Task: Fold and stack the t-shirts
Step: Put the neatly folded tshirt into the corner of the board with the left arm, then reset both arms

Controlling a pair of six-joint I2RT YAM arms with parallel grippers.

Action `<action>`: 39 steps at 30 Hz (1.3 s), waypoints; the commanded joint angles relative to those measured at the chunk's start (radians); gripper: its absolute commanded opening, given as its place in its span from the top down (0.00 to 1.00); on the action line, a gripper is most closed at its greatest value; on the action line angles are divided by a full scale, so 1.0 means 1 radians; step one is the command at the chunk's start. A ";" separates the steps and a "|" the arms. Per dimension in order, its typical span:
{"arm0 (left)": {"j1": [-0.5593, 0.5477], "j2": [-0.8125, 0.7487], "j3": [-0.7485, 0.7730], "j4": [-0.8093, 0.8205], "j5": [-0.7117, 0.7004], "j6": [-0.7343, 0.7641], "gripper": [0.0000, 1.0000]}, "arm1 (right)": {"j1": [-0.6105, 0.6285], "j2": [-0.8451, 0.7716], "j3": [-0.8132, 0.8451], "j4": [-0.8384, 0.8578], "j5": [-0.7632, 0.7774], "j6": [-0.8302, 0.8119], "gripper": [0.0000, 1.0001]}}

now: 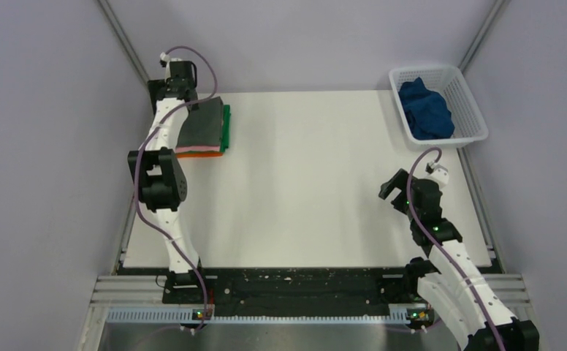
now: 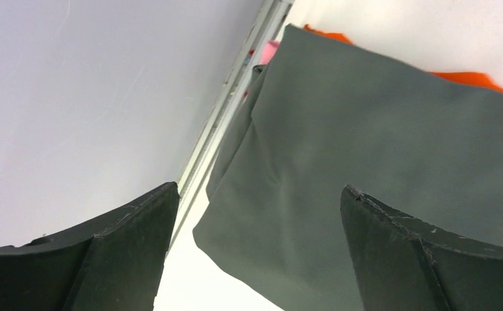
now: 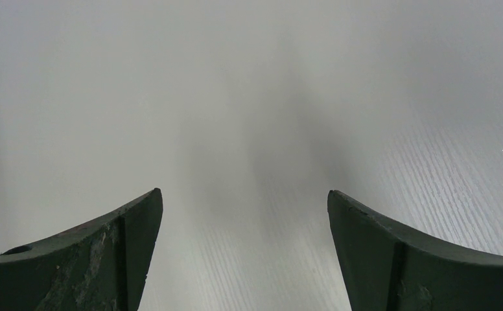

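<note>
A folded dark grey t-shirt (image 1: 204, 124) tops a stack at the table's far left. A green t-shirt (image 1: 226, 128) shows at the stack's right edge, and pink and orange edges (image 1: 202, 152) along its near side. My left gripper (image 1: 184, 99) hangs open over the stack's far left corner. In the left wrist view its fingers (image 2: 139, 227) stand wide apart above the grey t-shirt (image 2: 378, 149), with orange (image 2: 469, 78) and pink (image 2: 269, 50) cloth peeking out beyond. A crumpled dark blue t-shirt (image 1: 425, 110) lies in the basket. My right gripper (image 1: 392, 189) is open and holds nothing.
The white mesh basket (image 1: 473, 110) stands at the far right corner of the white table (image 1: 310, 183). A metal rail (image 2: 229, 110) and the grey wall run close along the stack's left side. The right wrist view shows only bare tabletop (image 3: 249, 97).
</note>
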 commanded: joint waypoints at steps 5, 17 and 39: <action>-0.001 -0.093 -0.002 0.030 0.170 -0.070 0.01 | -0.006 -0.016 0.040 0.014 0.016 -0.008 0.04; -0.027 -0.328 -0.337 0.294 0.688 -0.302 0.01 | -0.005 0.029 0.045 0.024 -0.042 -0.009 0.01; -0.589 -1.329 -1.514 0.395 0.219 -0.615 0.01 | -0.004 -0.022 0.052 -0.134 -0.010 -0.003 0.01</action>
